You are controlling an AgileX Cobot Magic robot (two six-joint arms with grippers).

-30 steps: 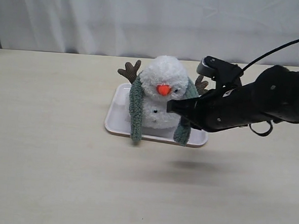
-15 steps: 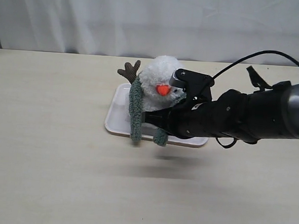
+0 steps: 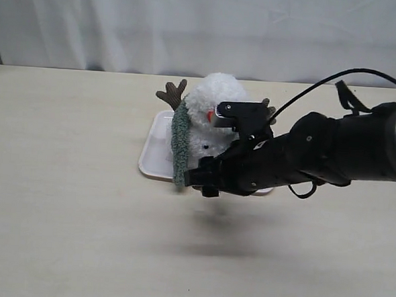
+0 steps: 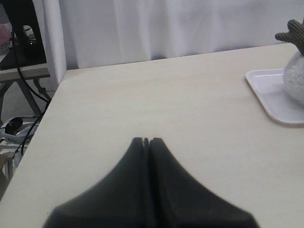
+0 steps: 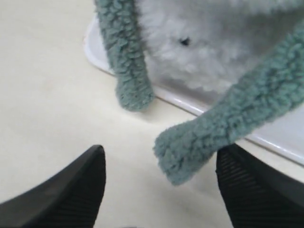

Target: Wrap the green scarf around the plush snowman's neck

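The plush snowman (image 3: 214,99) sits on a white tray (image 3: 154,152), its front partly hidden by my right arm. The green scarf (image 3: 179,144) hangs over its neck, with one end down its right side. In the right wrist view that end (image 5: 127,71) hangs over the tray edge. The other scarf end (image 5: 190,147) lies between the open fingers, leaning on one finger (image 5: 251,185). My right gripper (image 3: 204,182) (image 5: 161,154) is open, low in front of the snowman (image 5: 213,47). My left gripper (image 4: 147,140) is shut and empty, far from the tray (image 4: 268,97).
Bare pale tabletop (image 3: 79,215) surrounds the tray. A white curtain (image 3: 125,23) hangs behind the table. The left wrist view shows the table's edge, with cables and a stand (image 4: 21,38) beyond it. A brown twig arm (image 3: 172,93) sticks out beside the head.
My right arm has swept left and down across the snowman's front. The scarf's left end went with it, from the snowman's left side toward the right end.
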